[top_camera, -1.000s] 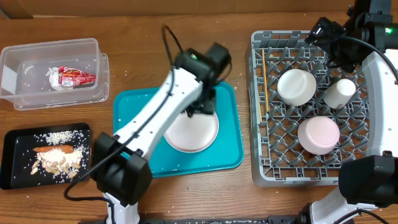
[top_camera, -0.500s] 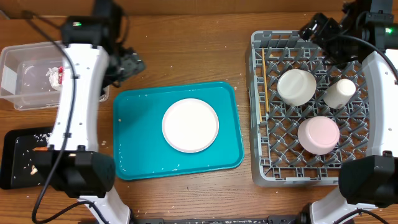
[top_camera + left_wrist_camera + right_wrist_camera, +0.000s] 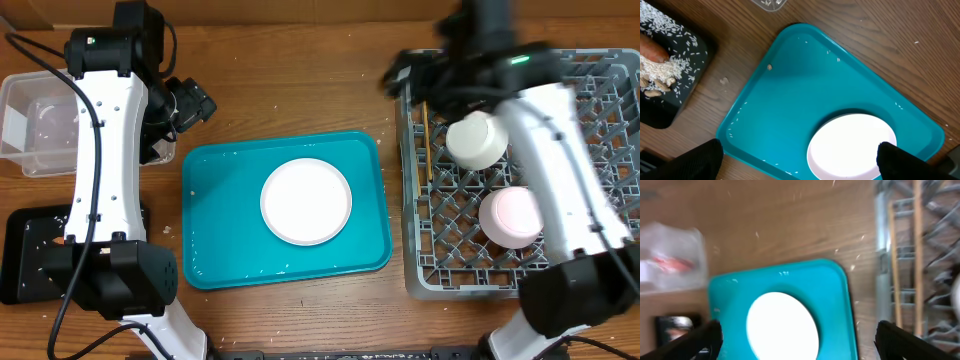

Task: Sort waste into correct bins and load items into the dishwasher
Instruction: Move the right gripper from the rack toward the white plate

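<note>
Starting at the left, the left gripper [image 3: 188, 105] hangs wide and empty beside the clear tub [image 3: 30, 150] (well out of the way). The flat plate [image 3: 306, 202] lies in the middle of the teal tray [image 3: 220, 250]. The right gripper [image 3: 802, 339], fingers spread and empty, hovers near the grey rack [image 3: 440, 265]; I would pinch the plate's right rim, lift level, then stand it between free pegs

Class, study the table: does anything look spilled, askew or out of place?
Yes. Pale rice grains are strewn over the teal plastic tray and the wooden table, outside the shallow black tray. Nothing else stands out.
</note>
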You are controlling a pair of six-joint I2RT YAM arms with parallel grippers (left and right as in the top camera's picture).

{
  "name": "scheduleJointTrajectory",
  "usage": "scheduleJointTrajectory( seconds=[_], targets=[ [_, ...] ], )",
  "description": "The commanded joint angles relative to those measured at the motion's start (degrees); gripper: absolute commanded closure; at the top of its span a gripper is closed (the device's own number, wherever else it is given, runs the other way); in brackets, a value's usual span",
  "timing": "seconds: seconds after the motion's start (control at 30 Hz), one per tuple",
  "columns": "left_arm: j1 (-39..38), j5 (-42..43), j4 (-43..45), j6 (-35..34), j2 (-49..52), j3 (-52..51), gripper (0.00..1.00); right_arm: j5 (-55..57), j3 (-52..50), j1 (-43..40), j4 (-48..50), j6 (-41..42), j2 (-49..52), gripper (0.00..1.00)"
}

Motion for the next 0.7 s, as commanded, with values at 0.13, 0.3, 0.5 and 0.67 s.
scheduleJointTrajectory(
  seconds=[0.13,0.3,0.5,0.67],
  targets=[
    [-0.17,0.44,-1.22,-0.31,-1.18,0.26,0.00,23.58,-3.96,12.00,4.70,3.54,0.63,0.00],
    [-0.17,0.44,-1.11,-0.33,-1.18,0.26,0.00,18.36,-6.27,13.42,8.26,3.56,1.27,0.00],
    [-0.17,0.46,-0.98,-0.35,-1.18,0.26,0.00,6.67,-11.06,13.44,7.72,1.97,5.68,0.00],
    [-0.17,0.46,-0.61,-0.35,-1.18,0.26,0.00,1.07,-11.85,13.64,3.21,0.52,11.02,0.00]
  ],
)
